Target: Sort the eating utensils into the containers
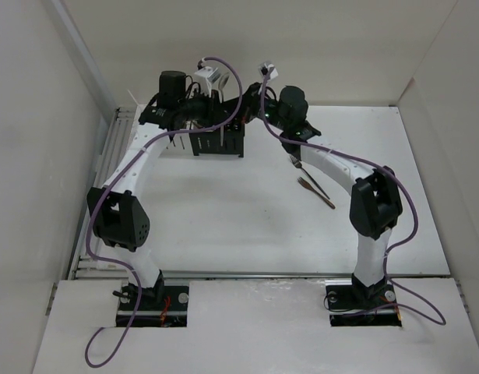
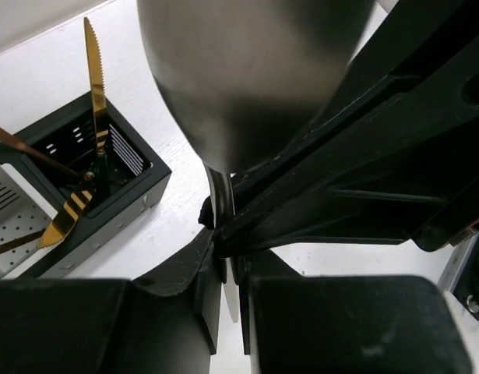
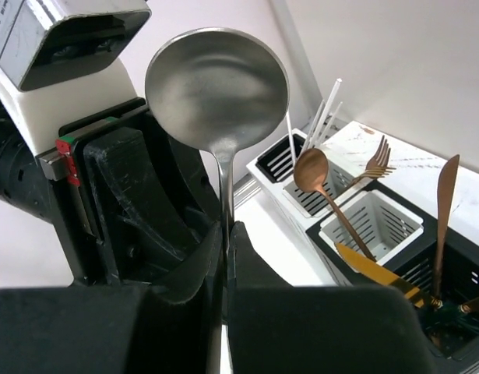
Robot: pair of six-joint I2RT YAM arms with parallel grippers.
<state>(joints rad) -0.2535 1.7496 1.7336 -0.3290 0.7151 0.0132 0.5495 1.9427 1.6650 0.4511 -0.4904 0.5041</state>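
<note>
Well, left gripper (image 2: 223, 243) and right gripper (image 3: 226, 235) both look pinched on the silver spoon (image 3: 216, 86) at the table's (image 1: 223, 234) twelve o'clock; free one first; then lower it handle-down beside the copper spoon (image 3: 311, 171).

Plain white walls (image 1: 247, 47) are rising beyond and to both sides of the left pincer (image 2: 223, 257); a white desk (image 1: 223, 226) is lying below it.

You had four caddies (image 3: 379, 226) in a row along the far edge. In them you could count one copper spoon (image 3: 311, 171), one copper fork (image 3: 377, 160), one copper knife (image 3: 445, 195), two gold knives (image 3: 371, 269) and at least three white chopsticks (image 3: 325, 113). There was one silver spoon (image 3: 216, 86). Toward the right edge lay one loose fork (image 1: 296, 163) and one loose copper utensil (image 1: 317, 193).
</note>
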